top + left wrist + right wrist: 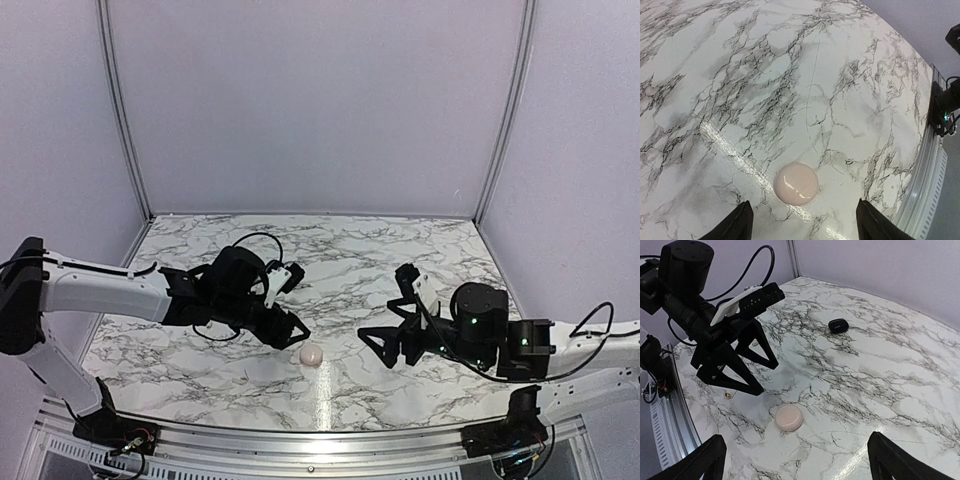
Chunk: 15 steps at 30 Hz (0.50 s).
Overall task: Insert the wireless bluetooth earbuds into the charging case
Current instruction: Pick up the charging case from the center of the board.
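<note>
White marble-look table [380,250], dark grey veins, glossy with a streak of glare, metal rail [300,440] along its 6 o'clock edge. The charging case [312,355] lies flat on it, pale pinkish, round and closed, at about 6 o'clock from the table centre and short of the rail. In the right wrist view a small black rounded object [838,325] also lies on the table, well apart from the case at its 1 o'clock, and a tiny brass-coloured speck [727,395] sits near its 10 o'clock.
</note>
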{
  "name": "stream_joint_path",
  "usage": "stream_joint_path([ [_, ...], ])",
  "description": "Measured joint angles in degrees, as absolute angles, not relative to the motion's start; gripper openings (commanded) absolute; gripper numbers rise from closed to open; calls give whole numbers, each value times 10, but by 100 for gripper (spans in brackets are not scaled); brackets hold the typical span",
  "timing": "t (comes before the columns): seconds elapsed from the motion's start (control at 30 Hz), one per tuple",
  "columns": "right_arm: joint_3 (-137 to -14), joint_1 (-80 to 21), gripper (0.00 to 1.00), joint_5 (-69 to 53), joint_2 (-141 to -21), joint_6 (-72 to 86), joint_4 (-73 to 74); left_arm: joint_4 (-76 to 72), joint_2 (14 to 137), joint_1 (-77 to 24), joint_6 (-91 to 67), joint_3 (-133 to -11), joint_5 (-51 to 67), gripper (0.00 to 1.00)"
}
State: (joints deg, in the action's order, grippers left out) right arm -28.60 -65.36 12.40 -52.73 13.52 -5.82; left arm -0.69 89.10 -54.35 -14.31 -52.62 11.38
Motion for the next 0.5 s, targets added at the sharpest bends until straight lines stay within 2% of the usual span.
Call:
stream_joint_path([
  [0.2, -275, -594, 98, 57, -523, 183, -54, -11, 924, -546, -97, -519, 115, 74],
  [0.5, -263, -583, 99, -1, -529, 209, -69, -38, 976, -562, -27, -518, 135, 74],
])
